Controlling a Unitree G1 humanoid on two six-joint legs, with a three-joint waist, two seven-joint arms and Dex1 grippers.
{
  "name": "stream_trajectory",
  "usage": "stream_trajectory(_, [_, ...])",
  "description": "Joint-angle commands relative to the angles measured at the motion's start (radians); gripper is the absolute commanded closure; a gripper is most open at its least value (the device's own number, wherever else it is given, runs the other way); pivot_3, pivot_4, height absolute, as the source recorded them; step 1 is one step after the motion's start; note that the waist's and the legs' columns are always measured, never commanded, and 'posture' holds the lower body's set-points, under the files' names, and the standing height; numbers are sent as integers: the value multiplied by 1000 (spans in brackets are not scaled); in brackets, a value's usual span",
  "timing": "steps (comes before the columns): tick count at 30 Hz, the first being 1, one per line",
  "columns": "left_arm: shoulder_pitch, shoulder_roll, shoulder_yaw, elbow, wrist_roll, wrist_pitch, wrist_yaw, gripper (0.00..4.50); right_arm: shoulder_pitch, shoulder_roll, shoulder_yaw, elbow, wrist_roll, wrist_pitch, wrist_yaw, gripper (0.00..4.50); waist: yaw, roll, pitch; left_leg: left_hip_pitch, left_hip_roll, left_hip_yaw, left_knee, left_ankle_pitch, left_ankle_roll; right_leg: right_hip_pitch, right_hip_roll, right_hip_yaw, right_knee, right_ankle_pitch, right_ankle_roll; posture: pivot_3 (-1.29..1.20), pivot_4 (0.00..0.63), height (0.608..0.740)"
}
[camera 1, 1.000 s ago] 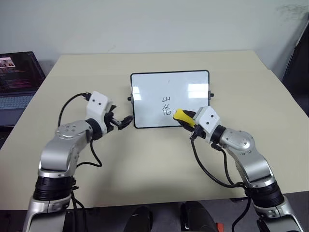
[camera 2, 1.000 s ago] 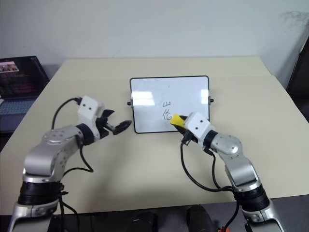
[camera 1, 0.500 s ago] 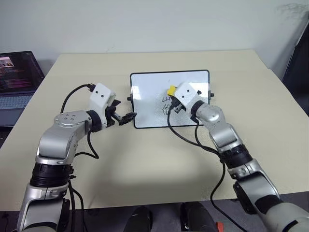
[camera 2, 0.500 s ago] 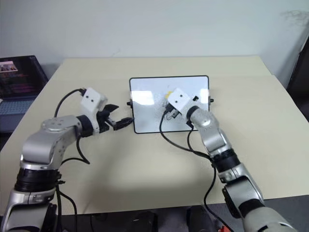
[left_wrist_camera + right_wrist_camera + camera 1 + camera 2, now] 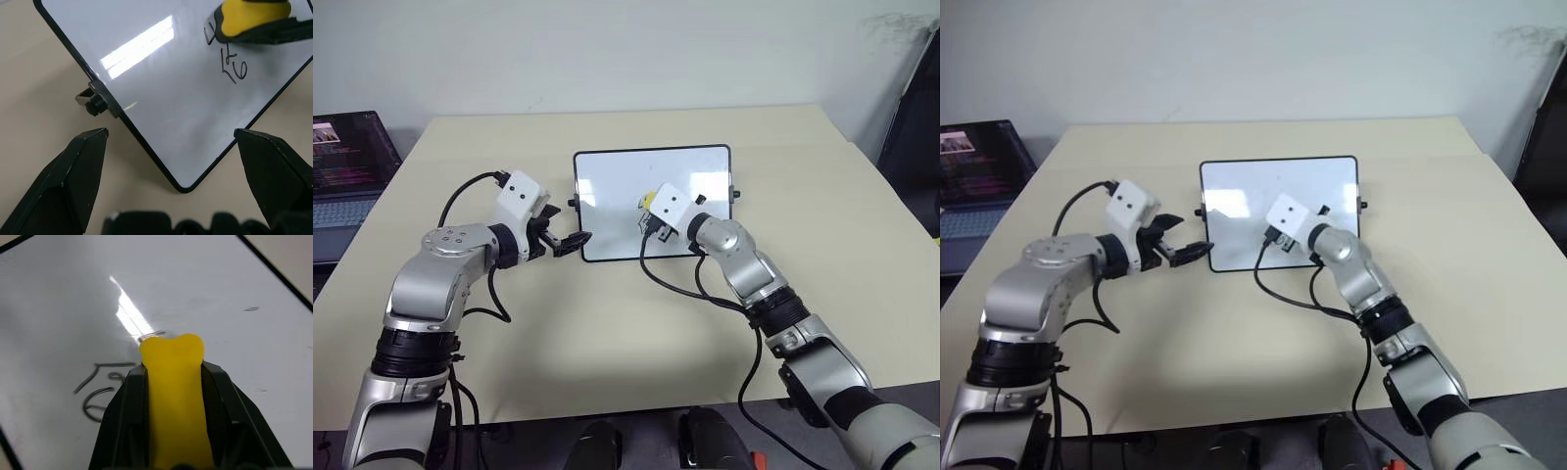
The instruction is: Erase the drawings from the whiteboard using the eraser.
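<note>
Right gripper (image 5: pixel 173 382) now forward over whiteboard (image 5: pixel 607 181), off its near edge; jaws clamped on eraser (image 5: pixel 177 396). Left gripper (image 5: pixel 171 161) spread wide, straddling near-left board corner. Wrist views clearly reveal remaining drawings (image 5: pixel 234 66) beside eraser tip; head views mostly hide them.

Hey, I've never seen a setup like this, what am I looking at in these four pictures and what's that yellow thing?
It is a two-armed humanoid robot at a beige table. Two pictures come from cameras in its head, looking down; the other two sit on its wrists. On the table lies a small whiteboard with marker drawings. The right gripper is shut on the yellow thing, an eraser, over the drawings. The left gripper is open at the board's corner. A laptop stands off to the side.
</note>
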Motion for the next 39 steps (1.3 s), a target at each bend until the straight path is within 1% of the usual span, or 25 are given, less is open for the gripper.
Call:
stream_trajectory(1, [-19, 17, 29, 2, 4, -16, 5, 0, -9, 3, -1, 21, -19, 15, -7, 3398, 0, 0, 0, 0, 0, 0, 0, 0, 0, 0, 0, 0, 0, 0, 0, 0, 150, 740])
stream_trajectory(4, [-19, 19, 35, 15, 4, -20, 7, 0, -24, 5, -23, -7, -3, 18, -11, 3398, 0, 0, 0, 0, 0, -1, 0, 1, -1, 0, 0, 0, 0, 1, -1, 0, 150, 740])
stream_trajectory(8, [-27, 21, 44, 57, 13, -33, 16, 0, -54, 25, -110, -97, 72, 65, -16, 3398, 2, 0, 0, -2, 1, -2, 0, 1, -1, -1, 0, -1, 0, 1, -1, 0, 150, 740])
stream_trajectory(11, [-28, 25, 45, 70, 15, -39, 14, 0, -80, 35, -138, -82, 74, 74, -52, 3398, 2, 0, 0, -3, 3, -3, 0, 1, -1, -2, 0, -1, 0, 1, -1, 0, 150, 740])
stream_trajectory(17, [-24, 24, 43, 65, 13, -41, 12, 0, -103, 59, -110, 21, 42, 41, -91, 3398, 1, 0, 0, -4, 5, -1, -2, 2, -4, -5, 0, 0, -2, 1, -1, 0, 150, 740])
stream_trajectory(21, [-18, 26, 45, 51, 7, -34, 10, 0, -81, 75, -44, 37, 16, 31, -54, 3398, 0, 0, 0, -5, 6, 4, -2, 2, -3, -6, 0, 1, -2, 1, -2, 0, 150, 740])
stream_trajectory(24, [-16, 26, 47, 49, 6, -34, 11, 0, -52, 71, 14, 33, -6, 34, -1, 3398, -1, 0, 0, -4, 7, 4, -2, 1, -2, -6, 2, 2, -1, 1, -2, 0, 150, 740])
stream_trajectory(27, [-12, 26, 49, 42, 4, -30, 12, 0, -30, 66, 42, 22, -15, 44, 29, 3398, 0, 0, 0, -4, 8, 4, -1, 0, -1, -6, 2, 1, -1, 1, -2, 0, 150, 740])
stream_trajectory(30, [-8, 26, 50, 36, 2, -27, 13, 0, -36, 59, 33, 20, -20, 36, 8, 3398, 1, 0, 0, -3, 8, 4, -1, 0, -1, -5, 3, 1, 0, 2, -3, 0, 150, 740])
stream_trajectory(35, [-1, 24, 49, 29, -3, -24, 13, 0, -79, 34, -25, 28, -13, 36, -52, 3398, 2, 0, 0, -3, 10, 4, 0, 1, -1, -5, 6, 1, 0, 2, -4, 0, 150, 740])
stream_trajectory(39, [2, 21, 44, 23, -6, -22, 11, 0, -87, 2, -51, 24, -4, 46, -60, 3398, 6, 0, 0, -3, 10, 4, 0, 1, -1, -5, 7, 1, 0, 2, -4, 0, 150, 740])
